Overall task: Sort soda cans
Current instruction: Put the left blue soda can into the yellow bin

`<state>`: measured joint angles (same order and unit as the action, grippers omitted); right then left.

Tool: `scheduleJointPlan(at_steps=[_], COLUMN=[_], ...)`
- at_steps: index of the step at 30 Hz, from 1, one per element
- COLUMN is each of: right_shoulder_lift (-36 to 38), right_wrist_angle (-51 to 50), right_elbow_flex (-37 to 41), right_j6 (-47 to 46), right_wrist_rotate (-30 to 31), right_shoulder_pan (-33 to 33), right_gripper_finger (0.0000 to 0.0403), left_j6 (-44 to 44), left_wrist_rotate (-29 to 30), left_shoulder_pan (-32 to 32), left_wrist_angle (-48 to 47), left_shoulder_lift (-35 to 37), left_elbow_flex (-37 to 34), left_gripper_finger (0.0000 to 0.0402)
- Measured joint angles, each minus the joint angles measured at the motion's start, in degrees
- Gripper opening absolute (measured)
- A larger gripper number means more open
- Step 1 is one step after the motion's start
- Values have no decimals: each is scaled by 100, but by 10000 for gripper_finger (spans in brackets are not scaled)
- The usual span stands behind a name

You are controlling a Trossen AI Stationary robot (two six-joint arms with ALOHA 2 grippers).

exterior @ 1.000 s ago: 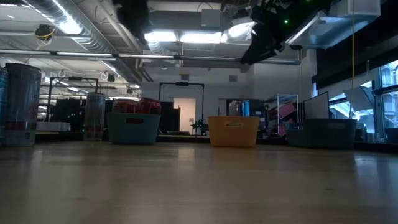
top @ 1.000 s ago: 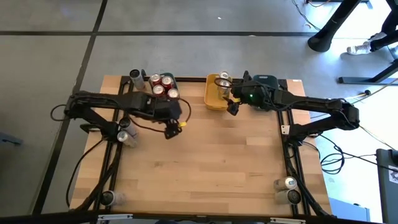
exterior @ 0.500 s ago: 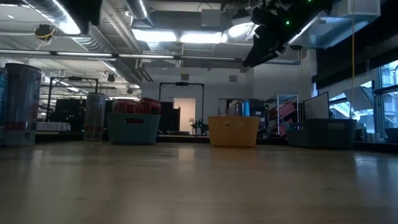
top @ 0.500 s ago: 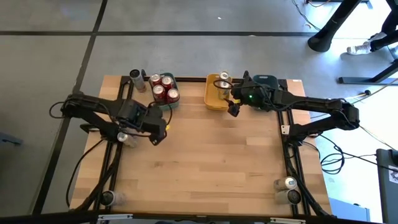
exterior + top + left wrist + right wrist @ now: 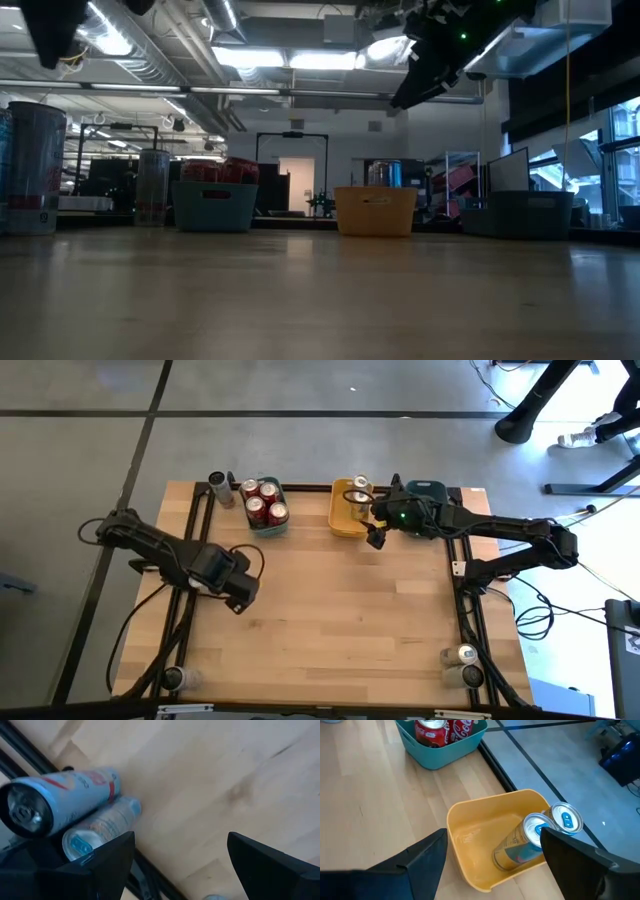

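Note:
Two tall silver-blue soda cans [image 5: 65, 802] [image 5: 102, 827] stand upright near the table's left edge. My left gripper [image 5: 238, 598] hangs above the table just right of them, pointing down, open and empty. Red soda cans [image 5: 264, 502] stand in the teal tray [image 5: 268, 528]. Two gold cans [image 5: 525, 842] [image 5: 564, 818] sit in the yellow tray [image 5: 470, 840]. My right gripper [image 5: 374, 536] hovers over the yellow tray's near edge, slanting down, open and empty.
A silver can [image 5: 217, 487] stands at the far left corner, beside the teal tray. More cans stand at the near left corner [image 5: 172, 678] and the near right corner [image 5: 462, 656]. A dark tray [image 5: 430, 489] lies under the right arm. The table's middle is bare wood [image 5: 340, 620].
My left gripper has gone from beside the teal tray toward the table's left and near edges, sinking a little and rolling about its own axis. It stays open. The right arm has kept still.

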<state>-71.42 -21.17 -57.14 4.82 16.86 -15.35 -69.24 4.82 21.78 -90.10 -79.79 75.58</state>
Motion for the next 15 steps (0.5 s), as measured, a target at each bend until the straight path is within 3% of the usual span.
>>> scheduleJointPlan(at_steps=[15], right_shoulder_lift=[0], right_wrist_angle=[5], right_elbow_flex=[0], right_j6=[0], right_wrist_rotate=[0], right_shoulder_pan=[-2], right_gripper_finger=[317], left_j6=[-12], left_wrist_rotate=[-8], left_shoulder_pan=[551], left_wrist_angle=[5], left_shoulder_lift=[55], left_elbow_flex=[-848], left_gripper_finger=[303])
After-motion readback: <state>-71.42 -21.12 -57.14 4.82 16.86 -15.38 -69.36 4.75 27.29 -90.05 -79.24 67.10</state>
